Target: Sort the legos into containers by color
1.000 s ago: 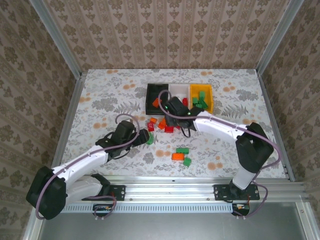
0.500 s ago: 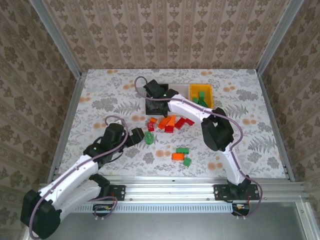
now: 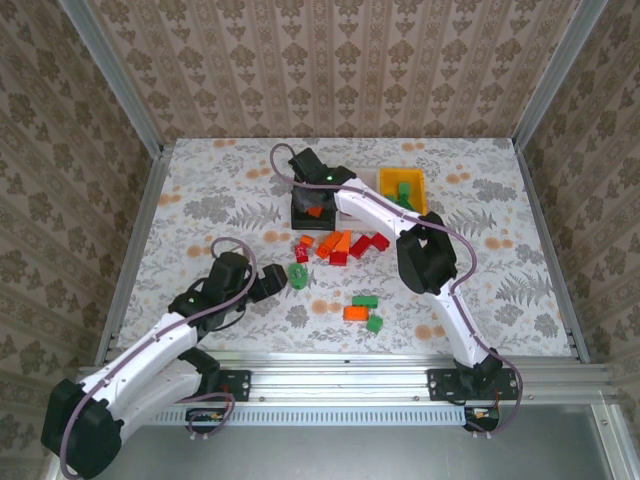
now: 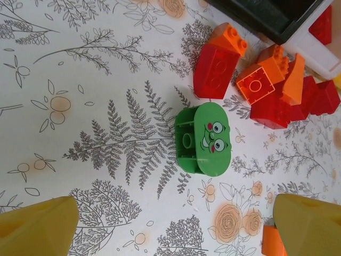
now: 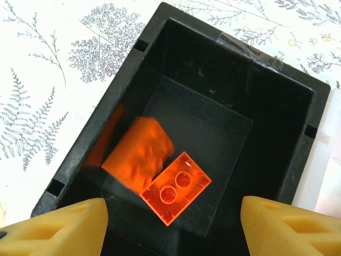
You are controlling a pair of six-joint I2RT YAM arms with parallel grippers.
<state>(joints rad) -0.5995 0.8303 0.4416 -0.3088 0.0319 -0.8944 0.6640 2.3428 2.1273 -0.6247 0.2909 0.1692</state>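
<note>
Flower-printed table [image 3: 200,215] boxed in by patterned wallpaper [image 3: 330,70]. Upper middle of the top view, a row of three: black bin [image 3: 298,222], white bin [image 3: 365,178], yellow bin [image 3: 423,195], the last with green bricks [image 3: 403,192] inside. Right gripper [image 5: 173,226] directly over the black bin, fingers spread wide with nothing between them. Inside that bin, an orange brick [image 5: 176,194] flat on the floor, studs down. Against its upper left, a second orange piece [image 5: 139,154], too blurred to tell whether resting or in the air. Left gripper [image 4: 176,229] low over the cloth, left of centre, jaws wide and empty. Just above it in the wrist view, a green face brick [image 4: 205,140] on its side, apart from both fingers. Loose pile of red and orange legos [image 3: 342,245] just below the bins; small green-and-orange cluster [image 3: 361,311] lower, near centre.
</note>
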